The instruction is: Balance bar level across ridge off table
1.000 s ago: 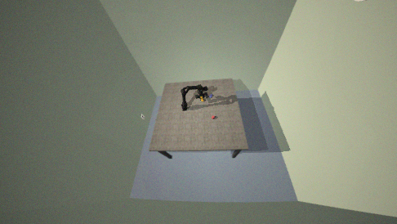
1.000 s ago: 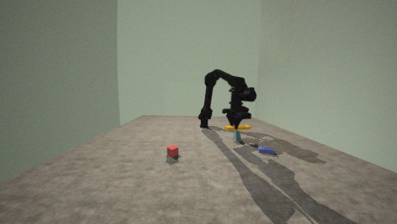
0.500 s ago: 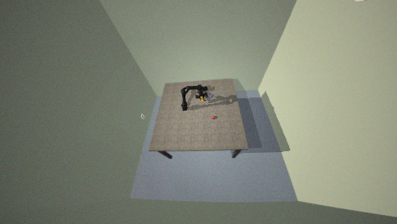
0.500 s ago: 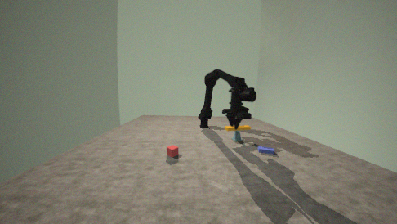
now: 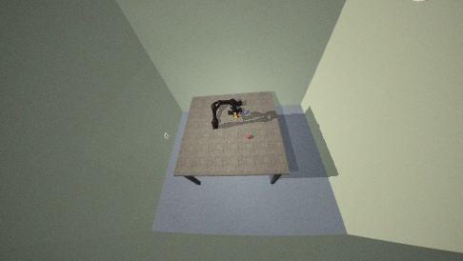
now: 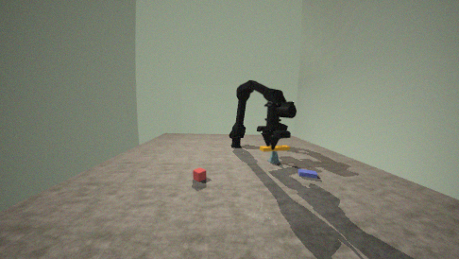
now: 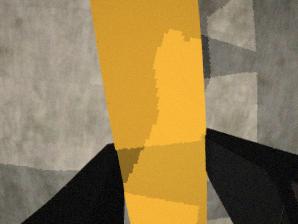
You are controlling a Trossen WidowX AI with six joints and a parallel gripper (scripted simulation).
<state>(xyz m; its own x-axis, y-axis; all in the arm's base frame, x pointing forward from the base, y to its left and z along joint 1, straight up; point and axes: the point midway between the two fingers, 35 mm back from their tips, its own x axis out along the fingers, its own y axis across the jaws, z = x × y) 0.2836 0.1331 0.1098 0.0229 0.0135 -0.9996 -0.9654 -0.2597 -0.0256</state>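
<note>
Top: your arm sits just above frame center, yellow bar at its gripper. Exterior: right of center, bar roughly level above teal ridge; contact unclear. Wrist: your jaws clamp the bar, center frame.

The work surface is a four-sided table with a mottled grey-brown top and dark legs, two of which are visible in the top view. A red cube and a blue block lie directly on the top, well apart from each other. A teal ridge stands on the same surface, nearer the blue block than the red cube.
</note>
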